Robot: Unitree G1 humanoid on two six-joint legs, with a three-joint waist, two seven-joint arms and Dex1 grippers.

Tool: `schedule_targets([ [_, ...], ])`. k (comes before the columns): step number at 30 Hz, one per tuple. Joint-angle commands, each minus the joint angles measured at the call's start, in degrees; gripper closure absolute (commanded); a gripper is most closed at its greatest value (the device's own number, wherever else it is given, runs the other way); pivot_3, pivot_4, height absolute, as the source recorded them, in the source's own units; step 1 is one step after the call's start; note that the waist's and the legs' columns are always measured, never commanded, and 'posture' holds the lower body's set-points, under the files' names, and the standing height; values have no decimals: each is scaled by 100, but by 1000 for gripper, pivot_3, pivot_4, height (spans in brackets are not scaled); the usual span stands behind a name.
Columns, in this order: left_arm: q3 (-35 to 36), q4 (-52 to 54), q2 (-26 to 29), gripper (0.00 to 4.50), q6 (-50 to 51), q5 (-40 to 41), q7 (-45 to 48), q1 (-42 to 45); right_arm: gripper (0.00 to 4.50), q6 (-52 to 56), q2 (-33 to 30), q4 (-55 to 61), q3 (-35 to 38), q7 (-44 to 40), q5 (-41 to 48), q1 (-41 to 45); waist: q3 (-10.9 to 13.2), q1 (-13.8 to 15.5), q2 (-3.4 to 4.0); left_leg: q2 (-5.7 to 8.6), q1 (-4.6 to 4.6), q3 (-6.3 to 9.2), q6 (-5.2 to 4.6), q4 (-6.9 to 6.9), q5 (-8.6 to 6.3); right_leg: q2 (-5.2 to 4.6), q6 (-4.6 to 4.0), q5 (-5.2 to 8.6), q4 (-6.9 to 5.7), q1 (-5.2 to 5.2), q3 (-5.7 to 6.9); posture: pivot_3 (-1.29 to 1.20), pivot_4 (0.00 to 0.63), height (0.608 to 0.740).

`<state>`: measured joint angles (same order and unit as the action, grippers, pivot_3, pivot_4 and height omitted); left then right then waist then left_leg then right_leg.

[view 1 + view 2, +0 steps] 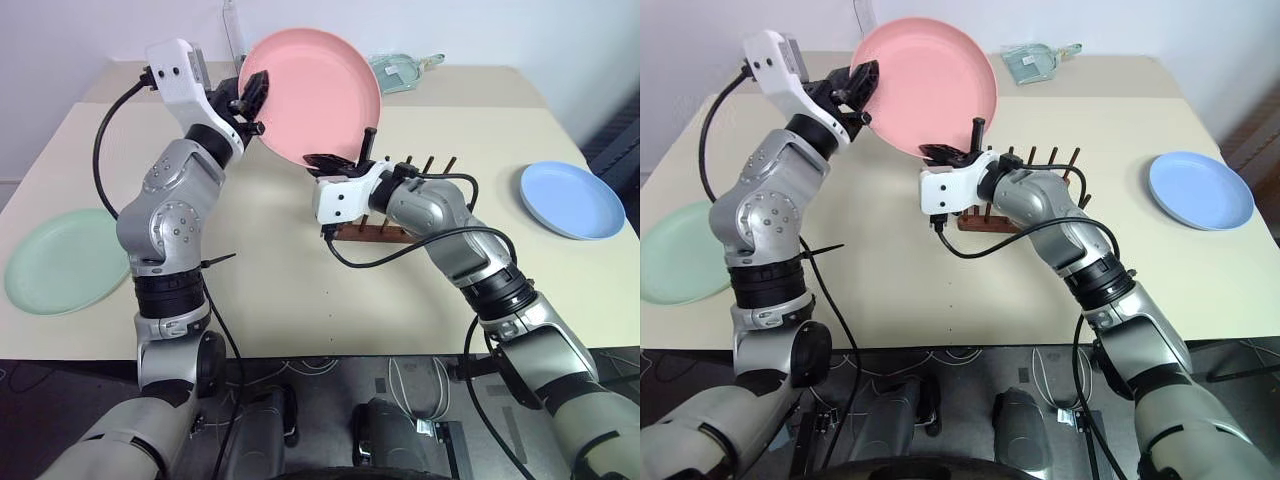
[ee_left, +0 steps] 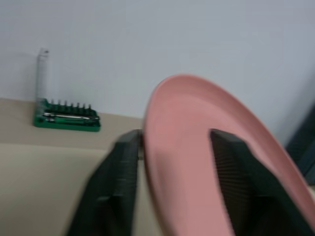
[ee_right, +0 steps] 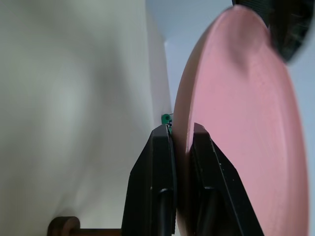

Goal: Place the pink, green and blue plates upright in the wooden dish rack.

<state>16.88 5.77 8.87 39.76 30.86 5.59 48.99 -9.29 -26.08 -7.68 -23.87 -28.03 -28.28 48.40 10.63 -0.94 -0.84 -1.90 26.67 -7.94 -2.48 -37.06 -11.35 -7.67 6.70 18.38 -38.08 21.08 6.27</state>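
Note:
The pink plate [image 1: 315, 90] hangs upright in the air over the far middle of the table. My right gripper [image 1: 335, 160] is shut on its lower rim; in the right wrist view both fingers [image 3: 157, 172] press on that edge of the pink plate [image 3: 236, 123]. My left gripper [image 1: 252, 100] is open at the plate's upper left rim, one finger [image 2: 113, 187] on each side of the rim. The wooden dish rack [image 1: 372, 232] stands just behind my right hand, its pegs empty. The green plate [image 1: 60, 262] lies flat at the table's left edge, and the blue plate [image 1: 570, 198] lies flat at the right.
A green tool bit holder [image 2: 66, 115] sits near the wall at the table's far side. A pale teal object [image 1: 405, 68] lies at the far edge behind the pink plate. Bare tabletop lies between the rack and each flat plate.

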Motion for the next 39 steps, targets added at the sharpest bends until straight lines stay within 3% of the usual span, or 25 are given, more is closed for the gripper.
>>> schedule_targets([
  [1, 546, 206, -134, 416, -61, 645, -236, 285, 4500, -84, -60, 169, 207, 113, -84, 6, 0, -7, 0, 0, 0, 0, 0, -1, 0, 0, 0, 0, 0, 0, 0, 0, 150, 736],
  [2, 660, 181, -152, 76, -106, 746, -314, 332, 4500, -90, -78, 175, 231, 120, -98, -1, 0, -13, 0, -1, 0, 1, 0, -1, 0, 0, 0, 0, -1, 0, 0, 0, 150, 736],
  [6, 1075, 22, 1, 76, -316, 1073, -404, 459, 4500, -50, -289, 184, 476, 144, -39, -24, 0, -8, 0, -2, -3, 1, 2, 0, 1, 1, 0, 0, -1, -1, 0, 0, 150, 736],
  [11, 926, -240, 618, 76, -529, 838, -6, 261, 4500, 206, -572, 439, 1150, -26, 544, -125, 0, 7, 0, 1, -2, 1, 1, 1, 1, 1, 0, 0, 1, -2, 1, 0, 150, 736],
  [14, 583, -276, 1109, 76, -722, 593, 759, -172, 4500, 776, -719, 855, 1828, -400, 1318, -338, 0, 9, 1, 1, -3, 1, 1, 3, 1, 2, 0, 0, 2, -3, 1, 0, 150, 736],
  [18, -445, -265, 1868, 76, -1226, -41, 2292, -1119, 4500, 2349, -689, 1933, 3055, -984, 3194, -951, 0, 19, 2, 2, -2, 0, 1, 7, 0, 2, 0, 0, 3, -3, 1, 0, 150, 736],
  [20, -854, -231, 2030, 76, -1283, -35, 2998, -1463, 4500, 2993, -758, 2344, 3463, -1056, 3717, -1239, 0, 24, 2, 2, -3, 1, 2, 9, 0, 2, -1, 0, 6, -4, 1, 0, 150, 736],
  [23, -1126, -213, 2094, 76, -1387, -6, 3611, -1698, 4500, 3489, -847, 2648, 3742, -1001, 4068, -1466, 0, 15, 3, 1, -2, 0, 3, 8, -2, 1, -2, 0, 5, 1, 1, 0, 150, 736],
  [28, -1628, -411, 2148, 76, -1645, -141, 4626, -1992, 4500, 4979, -453, 3139, 4711, -618, 5809, -1617, -2, -13, 14, -2, -2, -2, 4, 19, -1, 1, -5, -1, 1, 11, -4, 0, 150, 736],
  [36, -2008, -838, 2064, 76, -1978, -515, 5206, -1999, 4500, 6096, -131, 3315, 5421, 264, 7667, -1574, -1, 16, 16, -1, 0, -1, 0, 18, -2, -2, -6, -1, 0, 14, -4, 0, 150, 736],
  [39, -2026, -907, 1993, 76, -2031, -603, 5211, -1998, 4500, 6166, -236, 3232, 5388, 411, 7857, -1677, -1, 19, 16, 0, 1, -1, -2, 17, -3, -3, -5, -1, 1, 12, -4, 0, 150, 736],
])
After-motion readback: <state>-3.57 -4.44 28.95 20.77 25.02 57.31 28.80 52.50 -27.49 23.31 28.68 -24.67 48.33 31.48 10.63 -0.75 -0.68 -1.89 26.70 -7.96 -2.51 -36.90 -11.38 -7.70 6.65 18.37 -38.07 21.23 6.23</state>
